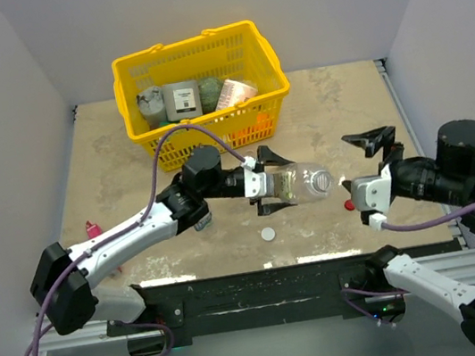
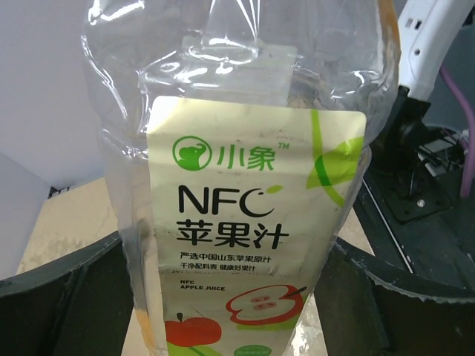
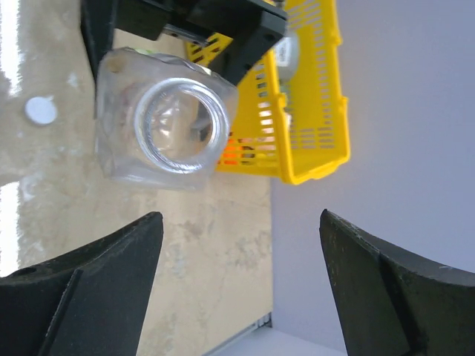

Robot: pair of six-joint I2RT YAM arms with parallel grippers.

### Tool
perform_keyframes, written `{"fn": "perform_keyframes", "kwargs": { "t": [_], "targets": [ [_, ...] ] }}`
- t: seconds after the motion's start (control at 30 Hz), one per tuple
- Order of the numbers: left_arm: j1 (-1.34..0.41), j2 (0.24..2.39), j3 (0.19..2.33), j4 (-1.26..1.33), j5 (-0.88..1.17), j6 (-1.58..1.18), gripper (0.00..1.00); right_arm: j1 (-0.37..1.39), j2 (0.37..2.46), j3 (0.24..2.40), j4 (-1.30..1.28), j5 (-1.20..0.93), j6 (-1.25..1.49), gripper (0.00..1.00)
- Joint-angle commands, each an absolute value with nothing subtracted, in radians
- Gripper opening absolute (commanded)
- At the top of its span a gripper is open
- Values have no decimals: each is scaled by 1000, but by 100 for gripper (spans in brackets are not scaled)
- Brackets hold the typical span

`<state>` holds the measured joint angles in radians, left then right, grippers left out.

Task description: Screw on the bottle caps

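No cap is screwed on as far as these views show, so the task looks to be at its beginning. The left tool is clamped round the body of a clear bottle, holding it upright above the middle of the surface, somewhat toward the near edge, with the neck pointing up. In the left wrist view the pale apple-juice label fills the frame between the two fingers. The right wrist view looks straight into the bottle's mouth, which is bare and uncapped. The right tool faces the bottle with its fingers spread wide and nothing between them. A white cap lies on the surface close to the near edge, about at its middle, below the held bottle. A small red cap shows just beside the right tool, right of the middle and toward the near edge; it appears to lie on the surface, not in the fingers. The yellow basket stands by the far edge. The other two bottles and the third cap cannot be made out. I judge that a cap must first be picked up, then brought to this neck and turned, and everything is left to do for the remaining bottles.
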<state>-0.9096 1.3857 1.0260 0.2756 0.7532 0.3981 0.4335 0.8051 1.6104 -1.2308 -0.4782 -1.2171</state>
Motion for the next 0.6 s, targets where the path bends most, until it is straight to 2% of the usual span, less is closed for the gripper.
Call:
{"fn": "perform_keyframes", "kwargs": {
  "t": [0.0,0.1,0.17,0.27,0.33,0.47,0.53,0.57],
  "targets": [
    [-894,1353,1020,364,692,281,0,434,891,1753,-1166,-417,-1092,89],
    [-885,1338,1051,339,680,175,0,434,882,1763,-1087,-371,-944,90],
    [-876,1297,1055,313,669,111,0,434,873,1749,-1022,-322,-747,90],
    [-847,1206,1035,299,676,20,0,434,891,1755,-959,-342,-510,89],
    [-835,1154,1048,244,663,11,0,431,891,1735,-940,-365,-445,88],
    [-802,1004,1097,146,511,8,0,433,883,1614,-1026,-405,-570,86],
    [-761,968,1135,51,453,12,0,431,929,1580,-1162,-449,-662,81],
    [-746,931,1143,19,377,26,0,431,989,1575,-1207,-483,-745,82]
  ]
}}
